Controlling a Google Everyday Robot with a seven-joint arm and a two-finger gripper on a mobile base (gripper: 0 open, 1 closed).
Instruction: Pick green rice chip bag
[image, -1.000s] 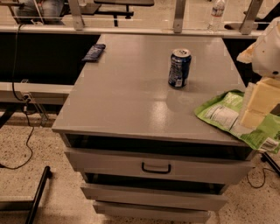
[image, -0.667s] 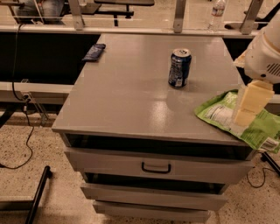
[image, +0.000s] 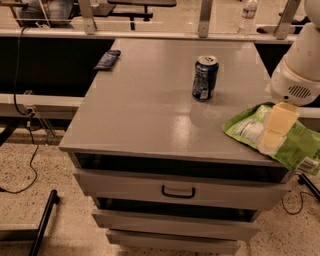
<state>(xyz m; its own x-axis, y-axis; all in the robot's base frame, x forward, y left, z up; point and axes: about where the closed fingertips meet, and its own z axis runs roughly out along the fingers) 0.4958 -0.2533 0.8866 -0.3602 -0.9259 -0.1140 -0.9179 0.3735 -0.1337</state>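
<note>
The green rice chip bag (image: 292, 145) lies flat at the table's right front corner, its white label panel (image: 246, 131) facing left and its right end hanging over the edge. My gripper (image: 275, 131), pale cream under the white wrist (image: 297, 75), hangs right over the middle of the bag, clearly above its surface. It hides part of the bag. The dark blue soda can (image: 205, 77) stands upright to the left of and behind the bag, apart from it.
The grey table top (image: 145, 110) sits over drawers with a black handle (image: 178, 192). A dark flat object (image: 107, 59) lies at the back left corner. A water bottle (image: 248, 14) stands behind the table. Cables run along the floor at left.
My gripper has moved left, from the bag's right side to over its middle. The bag and the can have not moved.
</note>
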